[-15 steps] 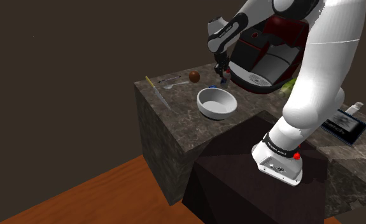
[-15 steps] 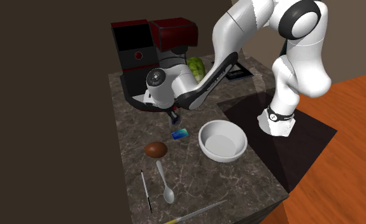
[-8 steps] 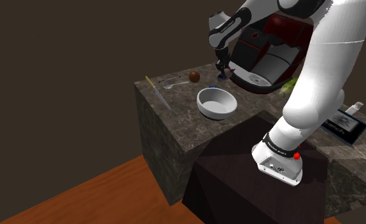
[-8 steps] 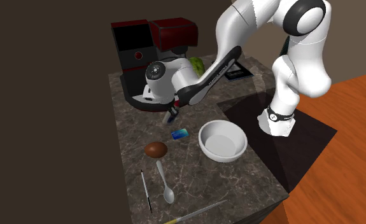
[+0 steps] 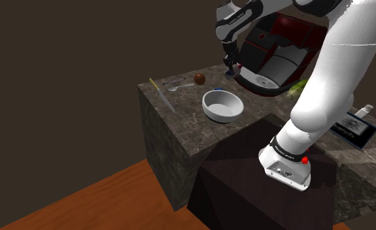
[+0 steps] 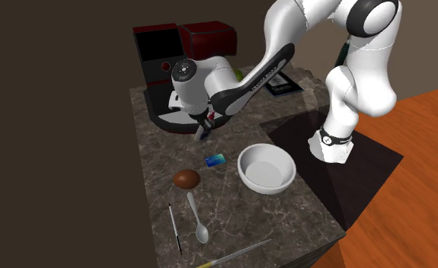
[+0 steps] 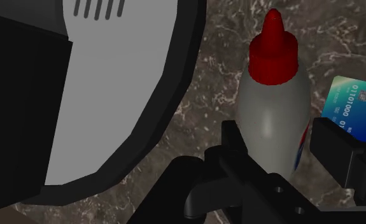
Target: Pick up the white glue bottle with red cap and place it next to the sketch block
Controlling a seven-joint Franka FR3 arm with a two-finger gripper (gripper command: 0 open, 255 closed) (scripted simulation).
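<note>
While the gripper point(image 7: 283, 137) has the white glue bottle point(image 7: 272, 121) clasped between its two black fingers, low on the body with the red cap point(image 7: 274, 54) pointing away from the hand, I take the grasp as made and the carry as the step in hand. Hand and bottle hang just in front of the coffee machine point(image 6: 180, 46), close beside its grey drip tray point(image 7: 111, 76). From the second exterior view I judge the bottle clear of the dark veined counter point(image 6: 232, 221), though I cannot be sure of it. A blue card point(image 7: 356, 108) lies on the counter in front of the coffee machine, beside the bottle's body. The sketch block point(image 5: 355, 128) lies on the other side of the coffee machine from the bottle, well apart from it. As I see it, the next move calls for swinging the bottle around the front of the coffee machine, not across its body. It should then come down just beside the block, not on it, before I let the fingers part.
</note>
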